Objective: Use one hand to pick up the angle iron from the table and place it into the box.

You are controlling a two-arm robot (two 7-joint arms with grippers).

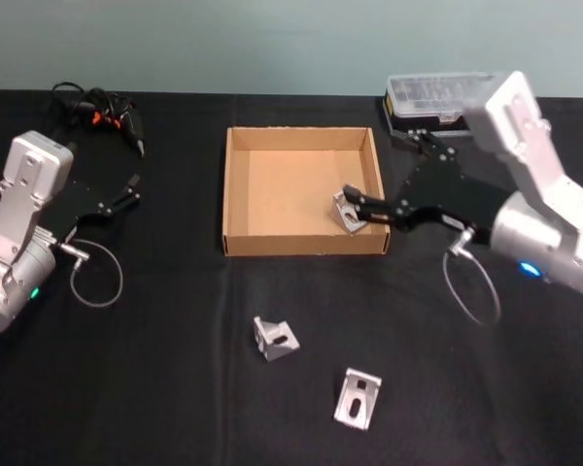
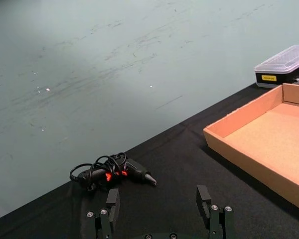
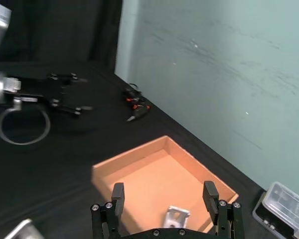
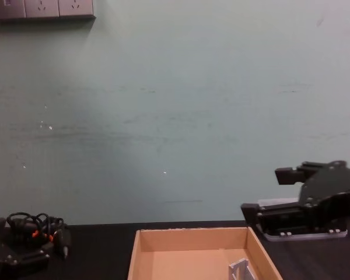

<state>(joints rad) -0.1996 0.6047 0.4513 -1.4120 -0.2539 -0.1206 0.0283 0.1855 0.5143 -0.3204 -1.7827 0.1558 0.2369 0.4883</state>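
One angle iron [image 1: 348, 216] lies inside the box [image 1: 227, 194], near its right wall, centre-right of frame; right gripper [image 1: 358, 206] hovers over it, fingers spread, holding nothing; two loose angle irons [image 1: 275, 339] [image 1: 358, 398] on the table [image 1: 155, 388], lower centre; left gripper [image 1: 128, 192] spread, frame left.

Shallow tan cardboard box [image 1: 236, 194]: matt, papery, raw cut edges. Flat black table [image 1: 155, 398] under the box: matt, cloth-like, no shine. Small silver-grey angle iron [image 1: 347, 214] inside the box by its right wall: bare metal, dull sheen. In front of the box, second angle iron [image 1: 275, 338] and third angle iron [image 1: 358, 398], same finish. Over the box's right wall, right gripper [image 1: 360, 208]: matt black fingers, arm casing smooth silver-grey metal. Behind the box's right corner, clear-lidded plastic case [image 1: 435, 94]: glossy lid, black base.
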